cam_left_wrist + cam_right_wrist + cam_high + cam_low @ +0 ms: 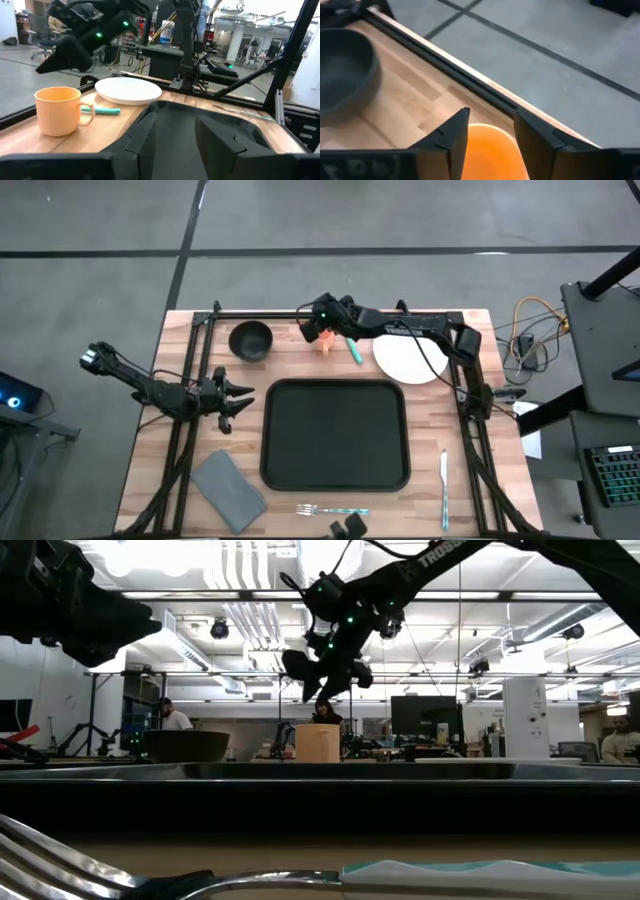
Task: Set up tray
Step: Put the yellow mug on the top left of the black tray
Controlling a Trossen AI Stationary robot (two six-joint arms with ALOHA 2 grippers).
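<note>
While the right tool (322,332) hangs over the cup (327,343), read these lines before you move.
Tray: the tray (335,480) lies empty at mid counter (480,490); nothing is set on it yet.
Right tool: it is at the far edge, just above the cup; the wrist view shows its fingers (451,137) parted with the orange rim between them, not touching, so it holds nothing.
Left tool: the left tool (232,397) waits just beside the tray's left edge, jaws apart, holding nothing.
Step in hand: it looks like a pick-up of the cup, though I cannot tell whether it is a grasp or a release.
Doing it well: if you are taking the cup, centre the fingers on the wall away from the handle, come down straight, close gently, then lift before you travel toward the tray.
Watch: the teal-handled piece (354,350) and the plate (410,360) lie just beside the cup; keep clear of both.
Cup: orange, smooth, round, upright, likely light plastic.
Tray surface: black, matt, rounded corners, raised rim to clear.
Others: dark round bowl (250,340), white flat plate, grey folded napkin (229,491), fork (333,509) and knife (444,485) with teal handles, pale wood counter.
</note>
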